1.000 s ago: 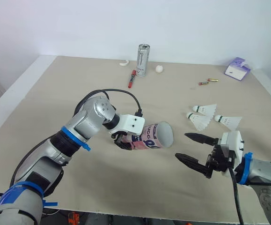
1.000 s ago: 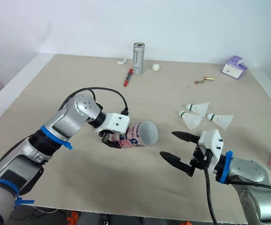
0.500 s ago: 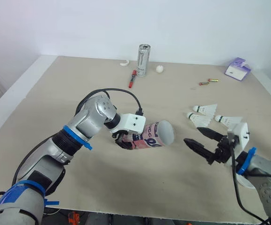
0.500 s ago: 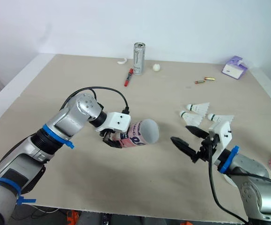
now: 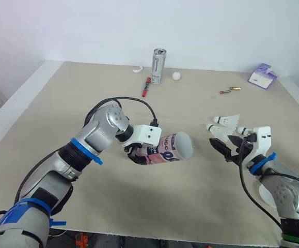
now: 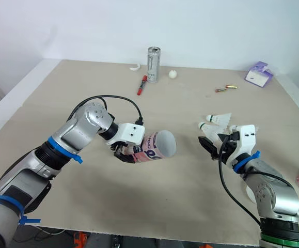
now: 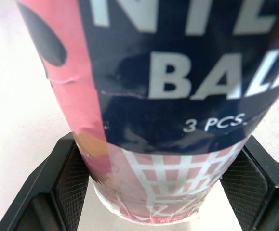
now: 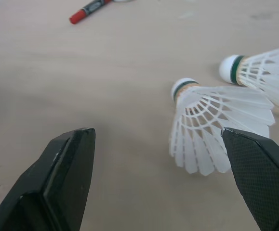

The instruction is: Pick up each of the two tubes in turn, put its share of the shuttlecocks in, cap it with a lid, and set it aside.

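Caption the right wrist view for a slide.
Open right gripper poised before the nearest white shuttlecock on the beige table.

Pink and navy shuttlecock tube [image 7: 168, 96], white lettering, white grid near its base; white shuttlecocks [image 8: 216, 139], one cork green-banded; red marker [image 8: 88, 9]; silver can [image 5: 158, 66].

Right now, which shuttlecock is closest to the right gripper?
The shuttlecock lying just ahead of the open right gripper, by one finger. The other shuttlecock lies beyond it.
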